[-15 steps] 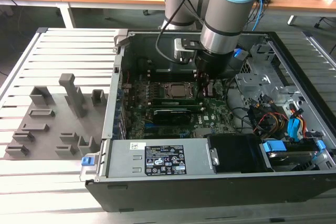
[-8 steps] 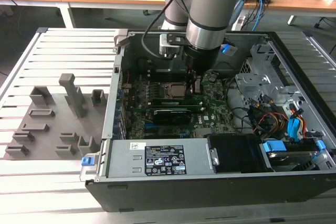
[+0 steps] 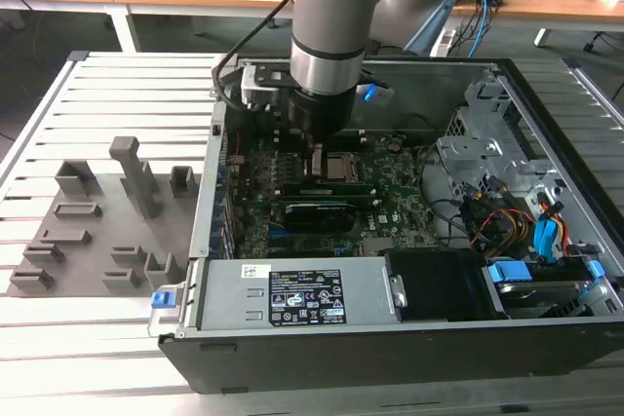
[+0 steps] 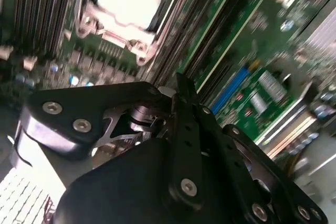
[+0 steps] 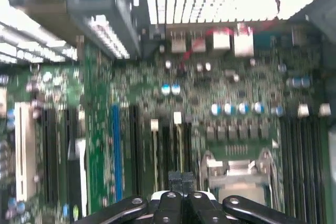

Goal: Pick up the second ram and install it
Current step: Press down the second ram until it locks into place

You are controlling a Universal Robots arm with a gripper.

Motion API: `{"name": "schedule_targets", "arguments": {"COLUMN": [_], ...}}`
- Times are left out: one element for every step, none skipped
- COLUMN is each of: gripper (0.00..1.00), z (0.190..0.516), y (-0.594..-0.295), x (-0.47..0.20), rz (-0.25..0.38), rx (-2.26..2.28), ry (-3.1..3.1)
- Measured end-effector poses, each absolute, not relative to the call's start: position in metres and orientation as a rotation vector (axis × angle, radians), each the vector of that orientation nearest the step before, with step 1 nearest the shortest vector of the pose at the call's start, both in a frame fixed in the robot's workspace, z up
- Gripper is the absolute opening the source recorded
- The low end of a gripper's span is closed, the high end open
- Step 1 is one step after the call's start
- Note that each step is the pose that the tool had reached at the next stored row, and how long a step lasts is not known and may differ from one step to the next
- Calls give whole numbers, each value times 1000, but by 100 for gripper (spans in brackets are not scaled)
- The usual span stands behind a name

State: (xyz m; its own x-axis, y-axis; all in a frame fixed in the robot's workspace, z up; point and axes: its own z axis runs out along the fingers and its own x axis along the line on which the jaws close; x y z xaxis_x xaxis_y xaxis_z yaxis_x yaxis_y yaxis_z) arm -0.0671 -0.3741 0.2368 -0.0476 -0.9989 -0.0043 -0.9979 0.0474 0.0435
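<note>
Inside the open case [image 3: 575, 192], end effector [image 5: 181, 179] fingers pressed together, empty, above motherboard [image 3: 390, 197].

Closed jaws of the gripper [image 5: 181, 182] hover over the motherboard [image 5: 231, 93].

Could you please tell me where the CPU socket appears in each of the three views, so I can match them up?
Exterior view: the CPU socket sits mid-motherboard, directly beneath the arm.
Second wrist view: the socket is the bright metal frame flanked by dark slots.
First wrist view: the socket lies below a row of blue-topped capacitors.
Shared landmark: the dark memory slots running alongside the socket.
</note>
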Motion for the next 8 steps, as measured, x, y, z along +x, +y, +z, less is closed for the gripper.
{"name": "schedule_targets", "arguments": {"gripper": [11,11,11,11,11,11,11,11], "z": [236,235,234,232,230,229,228,228], "y": [-374,-374,-374,-374,-374,-374,-374,-374], "x": [-71,-74,-74,-75,-75,-75,-75,-75], "rz": [-53,-53,-53,-53,-53,-54,-53,-54], "rx": [2149,2149,2149,2149,2149,2149,2149,2149], "ry": [-2254,-2254,-2254,-2254,-2254,-2254,-2254,-2254]}}
